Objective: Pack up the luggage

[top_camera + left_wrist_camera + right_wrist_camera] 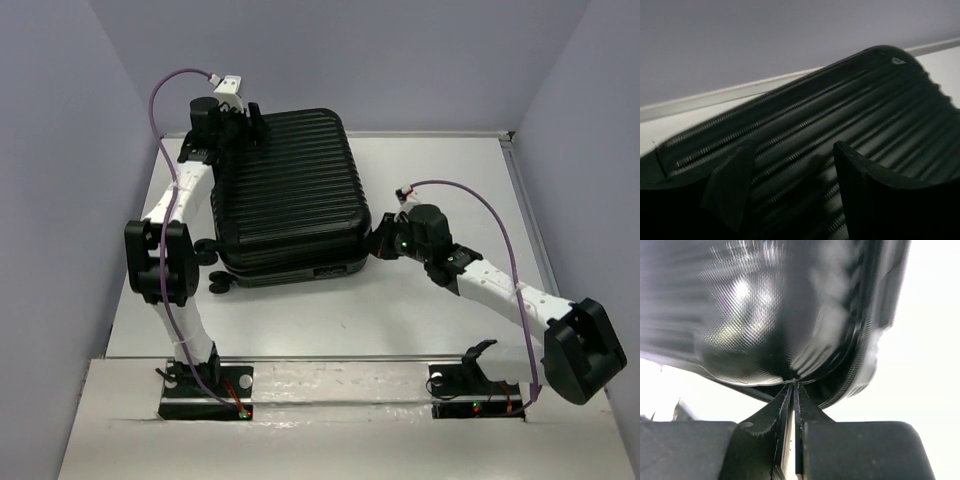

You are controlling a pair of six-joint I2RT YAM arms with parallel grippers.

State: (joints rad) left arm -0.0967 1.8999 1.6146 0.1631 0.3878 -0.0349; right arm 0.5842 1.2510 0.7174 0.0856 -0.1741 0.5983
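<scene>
The luggage (pixel 285 185) is a large black ribbed hard-shell suitcase lying flat and closed on the white table, its wheels (pixel 212 283) pointing left. My left gripper (pixel 245 122) is open over the suitcase's far left corner. In the left wrist view its fingers (pixel 730 185) hang just above the ribbed shell (pixel 840 100), holding nothing. My right gripper (pixel 378 238) is shut at the suitcase's near right corner. In the right wrist view its tips (pixel 794 383) touch the rounded corner (pixel 755 315) by the zipper seam. Nothing shows between the tips.
The white table (pixel 440 180) lies to the right of the suitcase, with a raised rim (pixel 525 200) along its right edge. Purple-grey walls close in on the left, back and right. A metal strip (pixel 340 385) at the near edge carries both arm bases.
</scene>
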